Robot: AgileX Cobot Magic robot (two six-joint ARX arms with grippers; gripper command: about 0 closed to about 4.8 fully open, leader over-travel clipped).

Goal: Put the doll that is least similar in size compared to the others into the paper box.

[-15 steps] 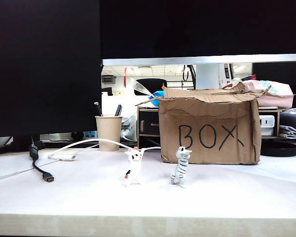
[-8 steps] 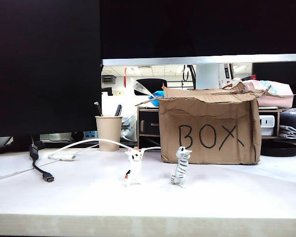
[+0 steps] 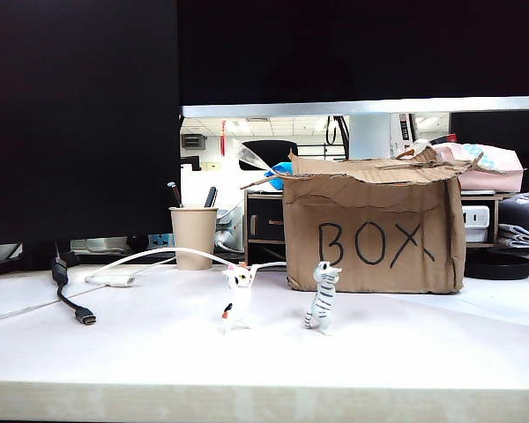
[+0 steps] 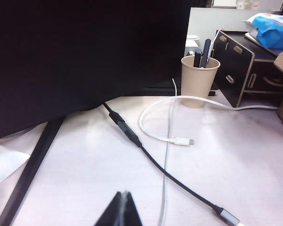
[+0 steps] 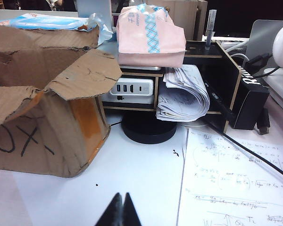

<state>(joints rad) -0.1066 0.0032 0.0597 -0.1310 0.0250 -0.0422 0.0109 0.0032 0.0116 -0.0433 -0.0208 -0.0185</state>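
While both arms stay out of the exterior view, each wrist view shows its own gripper low over the white table [image 3: 141, 352]. The left gripper [image 4: 124, 200] has its dark fingertips pressed together with nothing between them, above bare tabletop near a black cable [image 4: 146, 153] and a white cable [image 4: 165, 136]. Beyond these stands a cup [image 4: 199, 80] holding pens, beside a dark drawer unit [image 4: 236, 66].

The right gripper [image 5: 121, 201] is likewise clenched and empty, its tips meeting over the table to the right of the box [image 5: 42, 103]. That box sits at the right rear of the table in the exterior view, its front marked "BOX" and its top edges torn and ragged. Beside it in the right wrist view lie a round black base [image 5: 148, 129], rolled papers [image 5: 184, 96] on a shelf, and a sheet of handwritten notes [image 5: 236, 179].

The doll is visible in none of the views. In front of the box stand a white cat [image 3: 238, 298] and a striped cat [image 3: 322, 296], upright, near each other but apart.
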